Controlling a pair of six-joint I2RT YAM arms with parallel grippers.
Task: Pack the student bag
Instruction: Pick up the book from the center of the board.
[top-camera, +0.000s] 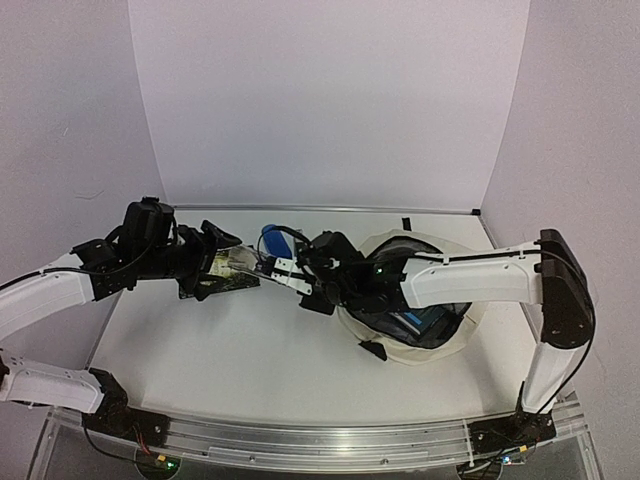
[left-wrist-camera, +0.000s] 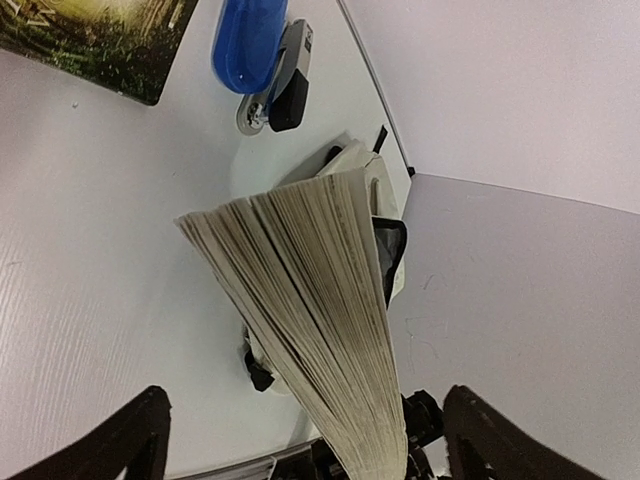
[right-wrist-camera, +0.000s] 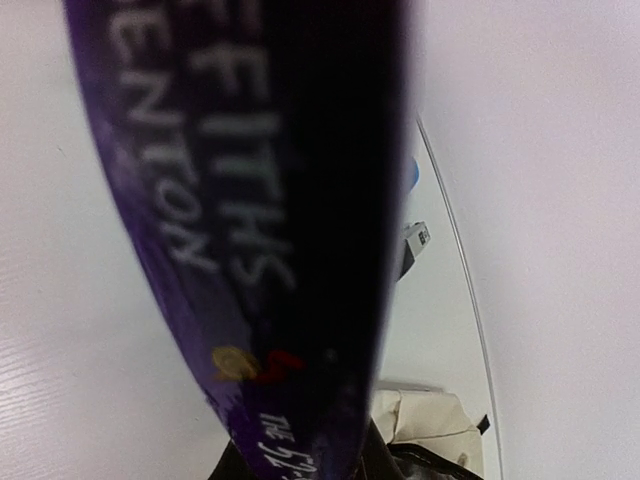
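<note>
The student bag (top-camera: 402, 351) lies open at the right, cream with a dark lining; it also shows in the wrist views (left-wrist-camera: 366, 176) (right-wrist-camera: 432, 420). My right gripper (top-camera: 287, 270) reaches left from above the bag and is shut on a purple-spined book (right-wrist-camera: 240, 200). The book's page edges (left-wrist-camera: 310, 300) stand between the fingers (left-wrist-camera: 140, 435) of my left gripper (top-camera: 215, 262). That gripper is open wide, its fingers apart from the book on both sides.
A blue case and a grey and black stapler (top-camera: 277, 240) (left-wrist-camera: 252, 50) lie on the white table just behind the grippers. A second book with a greenish cover (left-wrist-camera: 90, 40) (top-camera: 232, 276) lies flat beneath them. Dark items sit inside the bag.
</note>
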